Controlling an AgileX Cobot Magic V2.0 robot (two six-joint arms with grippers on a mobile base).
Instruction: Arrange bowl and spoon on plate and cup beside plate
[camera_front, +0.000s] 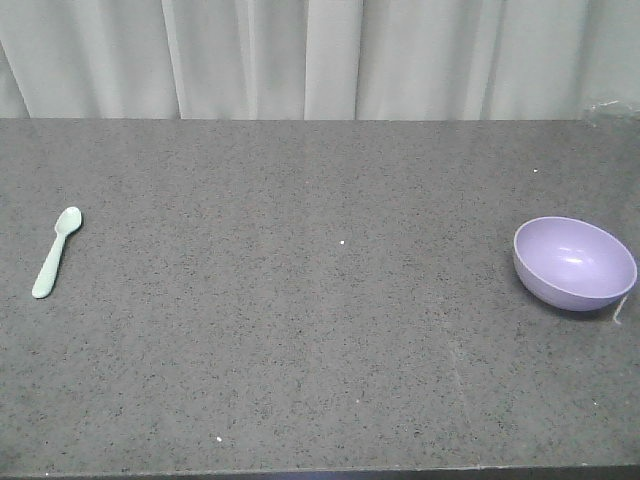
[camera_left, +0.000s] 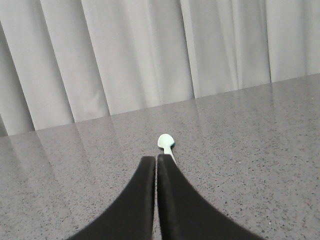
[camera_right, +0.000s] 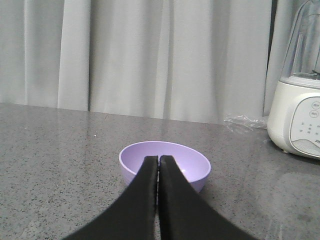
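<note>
No legible text, only blurred button markings on white appliance

The place looked like a kitchen counter set up as a staged work area. A long, dark grey speckled stone-look countertop ran from left to right, backed along its far edge by pale pleated curtains across the whole width. At the far right stood a white blender-like appliance with a clear jug and round buttons, crumpled clear plastic just beside it, while plastic tableware lay on the stone: a spoon at the left and a bowl at the right.
</note>
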